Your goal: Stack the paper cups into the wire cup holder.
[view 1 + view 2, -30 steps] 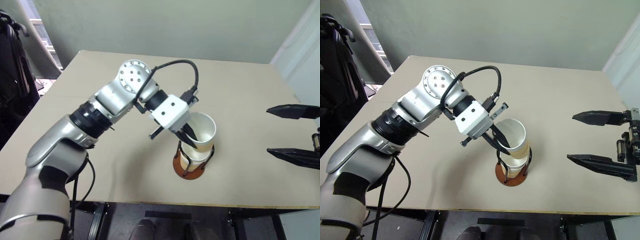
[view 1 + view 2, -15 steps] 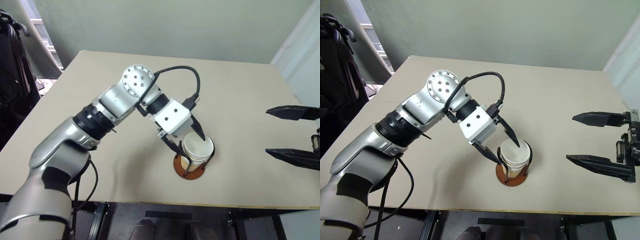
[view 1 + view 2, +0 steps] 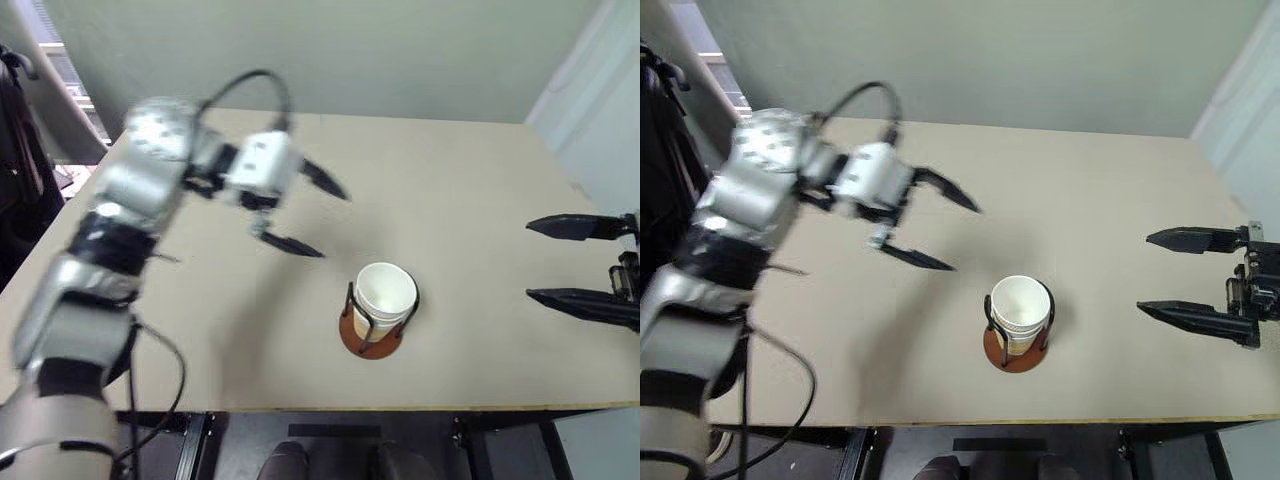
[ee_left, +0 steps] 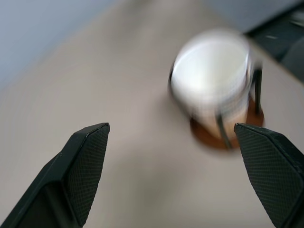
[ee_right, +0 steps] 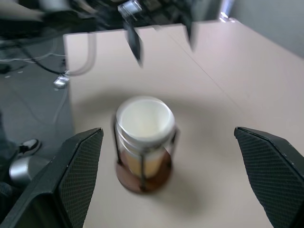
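The paper cups (image 3: 385, 292) sit nested upright inside the wire cup holder (image 3: 369, 338), near the table's front edge; only the top cup's white inside and rim show clearly. My left gripper (image 3: 308, 214) hovers open and empty above the table, up and to the left of the holder, well apart from it. At the right edge my right gripper (image 3: 568, 261) is open and empty, its fingers pointing toward the holder from a distance. The cups (image 4: 211, 76) and holder (image 5: 142, 178) also show ahead of each wrist camera.
The beige table (image 3: 450, 180) is bare around the holder. A dark chair or bag (image 3: 15, 150) stands off the table's left side. A pale wall runs behind the far edge.
My left gripper let go of the top cup, which dropped into the stack, then opened wide and swung up and left away from the holder. The right gripper shifted slightly.
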Available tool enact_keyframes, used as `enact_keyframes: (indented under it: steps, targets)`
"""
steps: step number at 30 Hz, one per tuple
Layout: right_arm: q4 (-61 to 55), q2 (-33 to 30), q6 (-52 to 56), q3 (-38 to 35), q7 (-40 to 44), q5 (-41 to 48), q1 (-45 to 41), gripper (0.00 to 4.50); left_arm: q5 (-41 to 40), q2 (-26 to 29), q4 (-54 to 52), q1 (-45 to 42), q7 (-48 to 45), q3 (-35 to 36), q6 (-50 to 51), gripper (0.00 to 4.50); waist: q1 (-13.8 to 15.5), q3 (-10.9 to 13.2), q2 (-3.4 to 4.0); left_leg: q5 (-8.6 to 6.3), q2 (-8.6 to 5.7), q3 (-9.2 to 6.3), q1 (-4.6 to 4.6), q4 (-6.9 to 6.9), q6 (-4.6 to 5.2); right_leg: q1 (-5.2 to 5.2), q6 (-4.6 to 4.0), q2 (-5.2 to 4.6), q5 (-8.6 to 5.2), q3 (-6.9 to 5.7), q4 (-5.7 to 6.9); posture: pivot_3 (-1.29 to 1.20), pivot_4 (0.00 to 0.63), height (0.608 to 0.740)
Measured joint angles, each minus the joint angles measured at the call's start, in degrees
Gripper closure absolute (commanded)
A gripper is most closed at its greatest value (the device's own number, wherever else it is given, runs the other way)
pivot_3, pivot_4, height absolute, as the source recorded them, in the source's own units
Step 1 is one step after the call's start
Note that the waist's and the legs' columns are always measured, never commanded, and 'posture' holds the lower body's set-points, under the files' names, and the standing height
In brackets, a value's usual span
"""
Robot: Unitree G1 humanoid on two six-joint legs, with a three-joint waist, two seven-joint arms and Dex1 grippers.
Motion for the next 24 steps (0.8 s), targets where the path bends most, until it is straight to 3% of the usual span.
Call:
enact_keyframes:
  steps: [6,14,19,24]
  targets:
    - [17.21,-0.97,-6.98,6.26,4.93,-8.86,-4.77,0.0,0.04,11.28,3.95,19.38,4.41,15.12,6.95,0.01,0.12,0.0,0.01,0.03,0.34,-0.14,0.04,0.01,0.04,-0.03,0.0,-0.12,0.0,0.0,0.05,0.0,0.15,0.74]
    - [32.53,-1.25,-13.35,13.95,11.72,-16.2,-12.46,0.0,-5.37,14.15,-4.1,44.37,5.22,33.46,16.4,0.01,1.0,0.0,0.01,0.06,0.35,-0.16,0.06,0.01,0.0,-0.03,-0.18,-0.11,-0.09,-0.07,0.23,0.0,0.15,0.74]
    - [38.33,-2.68,-15.98,16.47,15.1,-19.48,-16.94,0.0,-6.37,14.61,-8.84,50.45,5.27,40.07,19.7,0.01,1.13,-0.01,0.0,0.07,0.34,-0.12,0.16,0.02,-0.02,-0.01,-0.36,-0.11,-0.15,-0.07,0.41,0.0,0.15,0.74]
    - [40.73,-2.76,-17.03,18.15,17.19,-21.16,-19.07,0.0,-6.32,14.6,-9.2,51.43,5.26,41.7,20.74,0.01,0.99,-0.01,0.0,0.07,0.36,0.0,0.31,-0.01,-0.04,-0.03,-0.56,-0.1,-0.24,-0.07,0.74,0.0,0.15,0.74]
